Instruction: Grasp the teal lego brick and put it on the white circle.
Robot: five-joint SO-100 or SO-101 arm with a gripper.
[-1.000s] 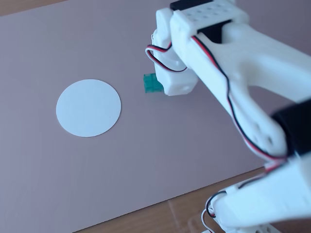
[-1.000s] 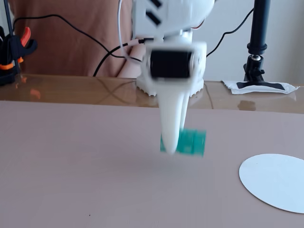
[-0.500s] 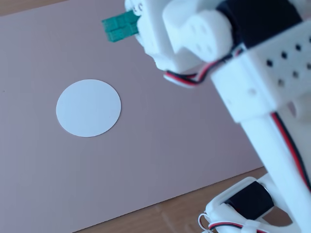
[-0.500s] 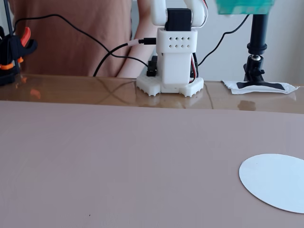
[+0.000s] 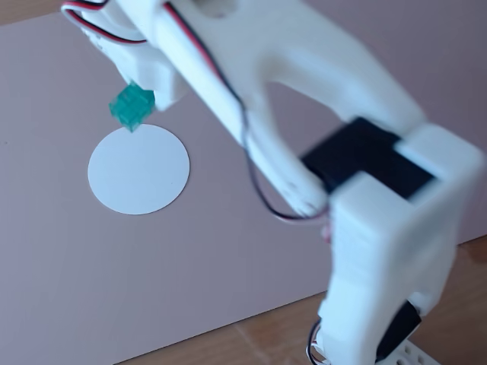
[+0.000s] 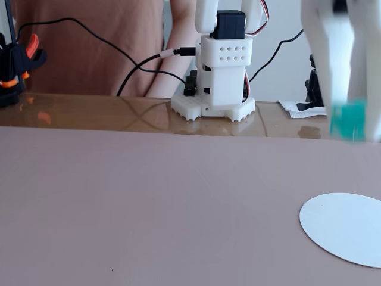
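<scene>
The teal lego brick [image 5: 131, 106] is held in my white gripper [image 5: 139, 97], lifted above the mat. In one fixed view it hangs just over the far edge of the white circle [image 5: 138, 169]. In the other fixed view the brick [image 6: 348, 120] shows at the right edge, between the gripper's fingers [image 6: 324, 65], well above the white circle [image 6: 344, 227], which lies flat on the mat at the lower right. The gripper [image 6: 350, 119] is shut on the brick.
A mauve mat [image 5: 152, 266] covers the wooden table [image 5: 304, 334]. The arm's base [image 6: 215, 77] stands at the mat's far edge with cables beside it. A person in a brown top [image 6: 89, 42] sits behind. A black and orange clamp [image 6: 15, 62] is at the left.
</scene>
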